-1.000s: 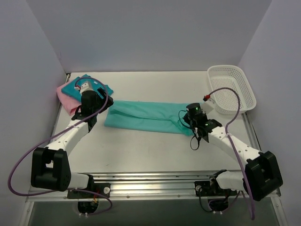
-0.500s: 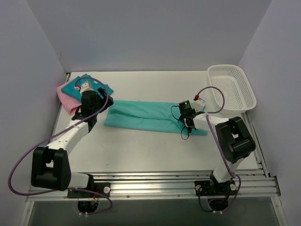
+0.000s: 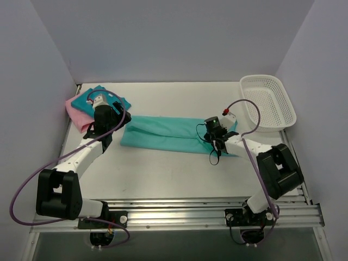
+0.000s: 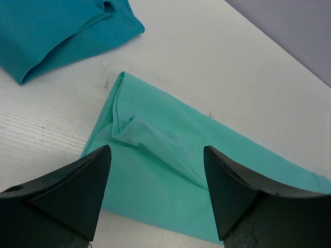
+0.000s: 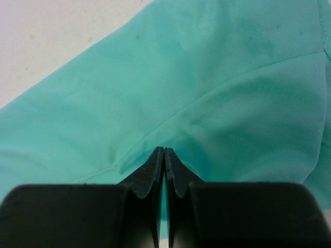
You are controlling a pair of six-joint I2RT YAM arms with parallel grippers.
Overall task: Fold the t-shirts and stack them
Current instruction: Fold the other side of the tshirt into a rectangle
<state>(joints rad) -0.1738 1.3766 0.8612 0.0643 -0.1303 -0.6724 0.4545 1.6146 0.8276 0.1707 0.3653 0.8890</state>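
The light green shirt (image 3: 163, 135) lies in a long strip across the middle of the table (image 3: 179, 168). The left claw (image 4: 156, 155) is wide open above the shirt's left end and holds nothing. The right claw (image 5: 164, 151) is shut tight, tips down on the shirt's right end. The blue shirt (image 3: 109, 98) lies on the pink shirt (image 3: 76, 113) in the far left corner.

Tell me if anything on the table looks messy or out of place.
The light sea-green cotton t-shirt lies as a long strip, its left end bunched into a small pucker. The darker teal-blue t-shirt sits askew on the pink t-shirt, leaving pink edges showing.
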